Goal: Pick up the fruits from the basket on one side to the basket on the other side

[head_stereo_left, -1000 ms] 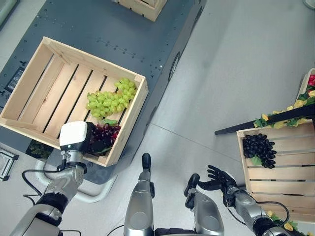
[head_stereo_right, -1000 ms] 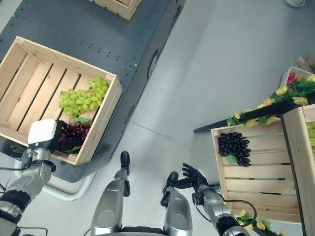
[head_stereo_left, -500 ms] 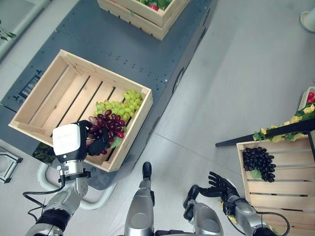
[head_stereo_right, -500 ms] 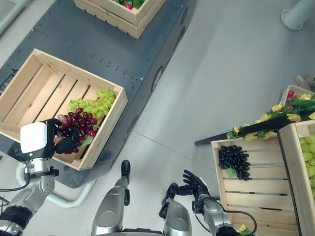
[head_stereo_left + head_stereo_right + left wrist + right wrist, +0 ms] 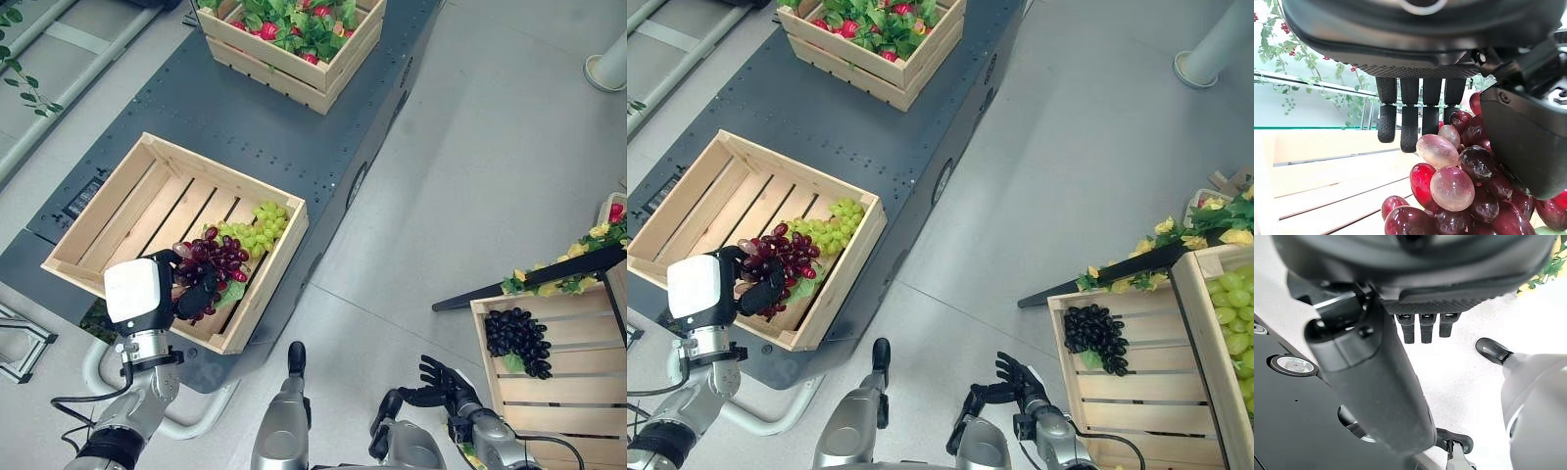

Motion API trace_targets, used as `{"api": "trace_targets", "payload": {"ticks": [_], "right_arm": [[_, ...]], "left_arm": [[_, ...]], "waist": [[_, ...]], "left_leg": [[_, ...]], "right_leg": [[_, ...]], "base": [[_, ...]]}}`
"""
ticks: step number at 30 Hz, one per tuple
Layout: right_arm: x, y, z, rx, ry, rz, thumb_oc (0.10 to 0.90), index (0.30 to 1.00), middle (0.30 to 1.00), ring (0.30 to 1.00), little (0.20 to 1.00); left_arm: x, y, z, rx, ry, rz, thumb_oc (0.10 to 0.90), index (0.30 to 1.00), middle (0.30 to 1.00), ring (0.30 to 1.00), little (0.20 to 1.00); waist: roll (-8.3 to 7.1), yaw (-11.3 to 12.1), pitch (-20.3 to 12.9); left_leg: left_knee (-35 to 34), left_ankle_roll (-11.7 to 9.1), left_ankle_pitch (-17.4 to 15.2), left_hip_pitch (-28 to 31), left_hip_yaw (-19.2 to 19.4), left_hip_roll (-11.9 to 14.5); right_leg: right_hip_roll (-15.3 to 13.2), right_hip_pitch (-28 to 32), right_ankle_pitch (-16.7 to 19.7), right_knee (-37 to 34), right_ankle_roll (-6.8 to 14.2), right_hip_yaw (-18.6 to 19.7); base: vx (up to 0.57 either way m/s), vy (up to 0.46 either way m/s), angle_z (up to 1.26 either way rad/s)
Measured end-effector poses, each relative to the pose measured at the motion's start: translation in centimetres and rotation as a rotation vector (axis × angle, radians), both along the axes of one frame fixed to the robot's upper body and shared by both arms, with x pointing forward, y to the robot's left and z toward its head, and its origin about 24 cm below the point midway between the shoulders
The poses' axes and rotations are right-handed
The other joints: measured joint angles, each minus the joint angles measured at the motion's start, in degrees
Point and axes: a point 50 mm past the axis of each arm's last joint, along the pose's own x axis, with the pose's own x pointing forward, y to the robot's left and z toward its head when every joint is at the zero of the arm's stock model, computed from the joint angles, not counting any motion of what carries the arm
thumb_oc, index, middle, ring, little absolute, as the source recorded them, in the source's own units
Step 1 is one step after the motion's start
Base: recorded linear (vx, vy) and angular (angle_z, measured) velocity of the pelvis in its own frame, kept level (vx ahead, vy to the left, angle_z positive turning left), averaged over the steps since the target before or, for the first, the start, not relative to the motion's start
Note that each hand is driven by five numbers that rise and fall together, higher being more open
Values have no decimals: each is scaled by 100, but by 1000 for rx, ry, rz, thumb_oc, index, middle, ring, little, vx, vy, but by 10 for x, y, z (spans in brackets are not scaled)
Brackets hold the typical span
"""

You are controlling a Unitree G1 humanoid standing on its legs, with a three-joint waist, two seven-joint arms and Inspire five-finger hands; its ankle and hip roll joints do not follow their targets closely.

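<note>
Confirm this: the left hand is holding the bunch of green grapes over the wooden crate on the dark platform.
Not quite. The left hand holds the red grapes, not the green grapes, which lie in the wooden crate beside it. The left eye view shows this; the left wrist view shows red grapes against the hand.

The two head views looked steeply down from above, set slightly apart, and shared the same scene: the wooden crate [image 5: 108,201] on the dark platform [image 5: 294,137] to the robot's left and the slatted crate [image 5: 1117,392] on its right. The left wrist view sat very close behind the left hand [image 5: 1415,117], facing along it at red grapes [image 5: 1459,186]. The right wrist view looked past the right hand [image 5: 1422,325] at the floor [image 5: 1459,377].
</note>
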Motion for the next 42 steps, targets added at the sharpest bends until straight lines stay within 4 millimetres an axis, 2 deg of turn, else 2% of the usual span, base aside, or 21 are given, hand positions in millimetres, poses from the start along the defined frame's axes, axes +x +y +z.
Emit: {"api": "trace_targets", "payload": {"ticks": [3,6,14,18,22,27,29,34,38,42], "right_arm": [[0,2,1,7,-13,2,800,900,900,900,900],[-1,4,6,25,-54,1,800,900,900,900,900],[25,30,55,121,-349,68,800,900,900,900,900],[26,27,61,129,-388,50,800,900,900,900,900],[24,26,75,155,-443,46,800,900,900,900,900],[33,36,97,224,-542,95,800,900,900,900,900],[37,40,103,236,-568,120,800,900,900,900,900],[53,57,128,270,-672,198,800,900,900,900,900],[61,68,146,295,-746,249,800,900,900,900,900],[65,77,160,314,-799,287,800,900,900,900,900]], "left_arm": [[-3,1,4,-3,-31,6,400,300,300,300,300],[-8,1,7,-5,-52,6,400,300,300,300,300],[-26,-1,20,-26,-135,-39,400,300,300,300,300],[-32,-6,27,-95,-216,-72,400,300,300,300,300],[-35,-19,36,-209,-295,-127,400,300,300,300,300],[-31,-35,37,-370,-302,-220,400,300,300,300,300],[-30,-38,36,-398,-282,-239,400,300,300,300,300],[-23,-38,40,-616,-256,-279,400,300,300,300,300],[-17,-53,45,-906,-311,-347,400,300,300,300,300],[-7,-69,49,-1037,-296,-452,400,300,300,300,300]], "waist": [[-27,-4,-29],[-62,1,-201],[-62,-11,-354],[-52,10,-560],[38,27,-787],[186,-19,-1097],[196,-18,-1178],[190,3,-1241],[184,32,-1251],[184,27,-1285]], "left_leg": [[-44,-11,6,79,-6,0],[-100,-20,10,108,-10,-10],[-260,-46,20,425,-5,-34],[-268,-56,4,498,-32,-65],[-271,-59,-19,592,-44,-85],[-272,-56,-24,621,-63,-85],[-272,-56,-23,622,-95,-83],[-271,-59,-17,620,-131,-85],[-271,-59,-16,617,-171,-98],[-271,-60,-16,616,-167,-99]], "right_leg": [[29,112,11,-105,3,-3],[39,152,21,-173,6,-1],[55,458,42,-362,23,2],[53,602,49,-463,36,2],[55,721,62,-542,48,-1],[59,751,49,-567,17,22],[63,754,48,-568,14,24],[68,767,63,-570,42,19],[67,786,64,-571,43,30],[66,787,63,-571,42,35]], "base": [[13,-16,3],[0,0,0],[44,-32,0],[77,-53,7],[-20,-39,3],[-29,-68,-2],[-47,-74,1],[-37,-63,3],[-22,-49,5],[-2,-10,0]]}}
